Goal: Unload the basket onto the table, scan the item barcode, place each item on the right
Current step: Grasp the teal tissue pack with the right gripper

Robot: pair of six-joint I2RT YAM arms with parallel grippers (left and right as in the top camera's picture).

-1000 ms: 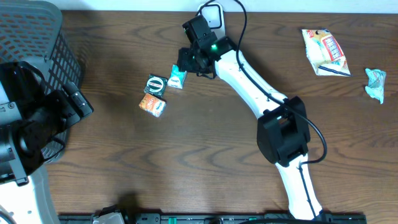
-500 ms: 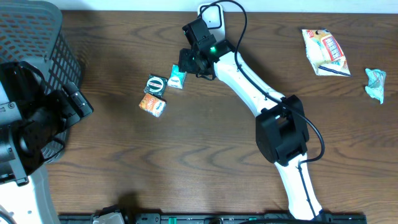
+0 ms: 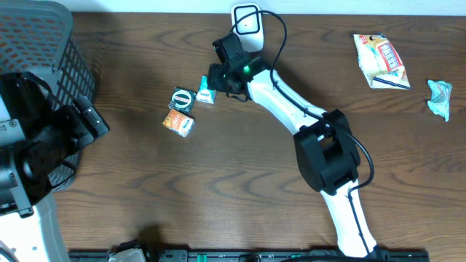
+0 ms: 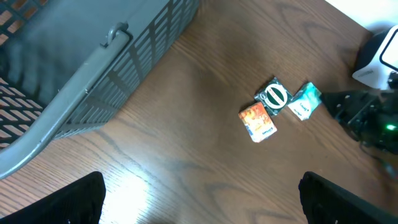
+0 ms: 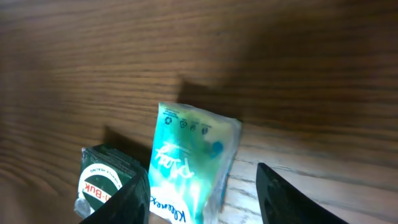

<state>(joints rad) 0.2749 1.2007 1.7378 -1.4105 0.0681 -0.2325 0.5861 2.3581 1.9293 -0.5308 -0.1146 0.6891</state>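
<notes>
A teal tissue packet (image 3: 206,92) (image 5: 193,158) lies flat on the wooden table, left of the white scanner (image 3: 247,20). My right gripper (image 3: 213,81) (image 5: 202,179) is low over the packet and open, with one finger on each side. In the right wrist view the left finger sits against the packet's edge, and a strip of bare wood separates it from the right finger (image 5: 286,199). No barcode shows on the packet. My left gripper (image 4: 200,190) hangs wide open over bare wood near the basket, holding nothing.
A dark green packet with a round logo (image 3: 182,98) (image 5: 99,180) touches the teal one, with an orange packet (image 3: 178,122) just below it. A grey mesh basket (image 3: 44,44) stands far left. A snack bag (image 3: 381,60) and a crumpled teal wrapper (image 3: 440,98) lie far right.
My right arm has come down a little, over the teal packet, and its jaws have narrowed slightly. The left arm has not moved.
</notes>
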